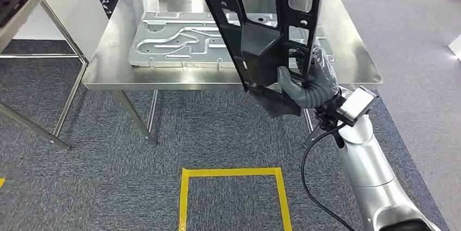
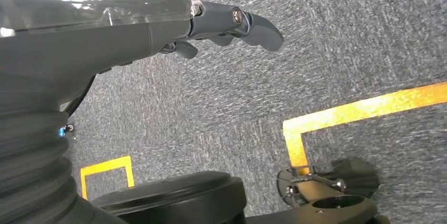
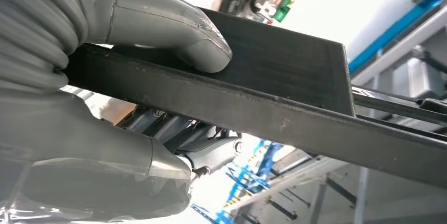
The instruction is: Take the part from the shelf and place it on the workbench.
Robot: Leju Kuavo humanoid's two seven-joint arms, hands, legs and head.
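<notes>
Right hand grips the part by its lower edge, thumb pressed flat on it. Part's a big black panel with cutouts, held upright and tilted over the workbench near edge. Left hand hangs loose, holding nothing, fingers apart.

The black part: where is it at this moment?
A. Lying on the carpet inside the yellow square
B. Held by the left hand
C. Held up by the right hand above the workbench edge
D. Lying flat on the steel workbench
C: the right hand grips the lower end of the black part, which stands tilted above the workbench edge, not laid down.
</notes>
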